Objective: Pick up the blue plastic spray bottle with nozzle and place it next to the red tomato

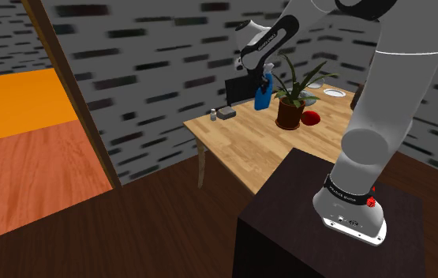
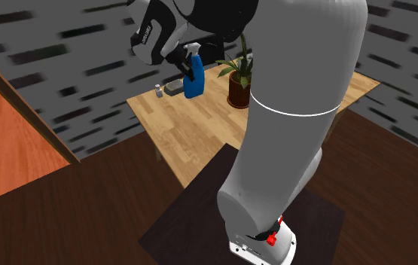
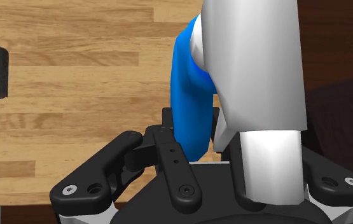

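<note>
The black gripper (image 1: 258,76) is clasping the blue spray bottle (image 1: 263,96) just under its pale nozzle head, with the fingers (image 3: 170,153) closing narrowly on the blue neck (image 3: 191,108). The bottle is hanging down from the gripper over the wooden table (image 1: 237,150), seemingly clear of the top. A potted plant (image 1: 291,107) is standing just beside the held bottle, and the red tomato (image 1: 312,118) is lying beyond that plant, away from the gripper. On the gripper's other side, a grey box (image 1: 226,112) and a small vial (image 1: 213,115) are sitting low on the tabletop.
</note>
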`<state>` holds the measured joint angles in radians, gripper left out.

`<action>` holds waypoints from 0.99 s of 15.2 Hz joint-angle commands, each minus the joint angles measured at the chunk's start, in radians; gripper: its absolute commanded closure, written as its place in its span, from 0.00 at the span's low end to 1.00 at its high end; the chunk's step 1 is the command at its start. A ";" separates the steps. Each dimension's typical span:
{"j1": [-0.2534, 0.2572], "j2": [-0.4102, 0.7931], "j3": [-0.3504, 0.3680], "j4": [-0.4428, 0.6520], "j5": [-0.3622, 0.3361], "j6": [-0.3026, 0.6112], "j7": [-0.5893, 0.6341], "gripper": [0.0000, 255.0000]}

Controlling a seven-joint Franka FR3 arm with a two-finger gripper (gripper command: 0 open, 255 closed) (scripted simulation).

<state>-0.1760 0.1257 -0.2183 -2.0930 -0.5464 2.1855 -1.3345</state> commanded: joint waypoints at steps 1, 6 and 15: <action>-0.023 -0.006 -0.019 -0.023 -0.010 0.033 -0.024 1.00; -0.093 -0.001 -0.076 -0.063 -0.033 0.128 -0.105 1.00; -0.231 0.071 -0.168 -0.062 -0.025 0.295 -0.283 1.00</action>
<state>-0.3935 0.1813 -0.3796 -2.1587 -0.5742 2.4602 -1.6008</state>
